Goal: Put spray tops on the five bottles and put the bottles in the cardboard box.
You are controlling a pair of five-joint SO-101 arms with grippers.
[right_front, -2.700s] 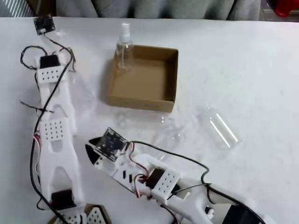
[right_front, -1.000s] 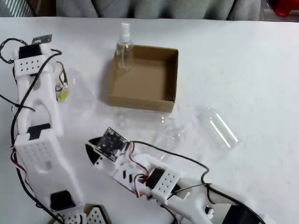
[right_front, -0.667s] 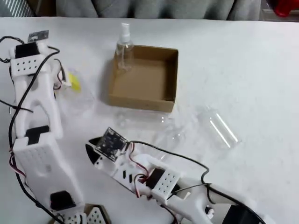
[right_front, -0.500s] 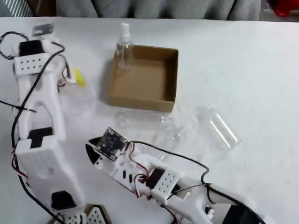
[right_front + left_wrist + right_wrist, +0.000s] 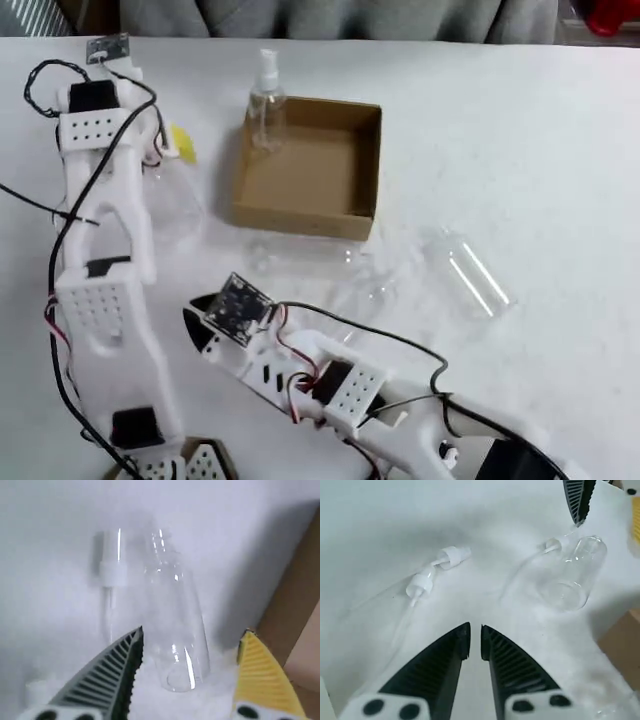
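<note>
While the cardboard box [image 5: 310, 165] is sitting mid-table with a capped bottle [image 5: 266, 100] at its corner, the left gripper [image 5: 191, 631] is hanging spread open astride a bare bottle [image 5: 175, 605] lying beside the box. Closing squarely on its mid-body should be preventing any roll. The right gripper [image 5: 475, 626], nearly closed and empty, is resting near loose spray tops [image 5: 454, 555].

White table [image 5: 560, 120] bears cardboard box [image 5: 300, 216], bottles [image 5: 470, 272], spray tops [image 5: 452, 556].
</note>
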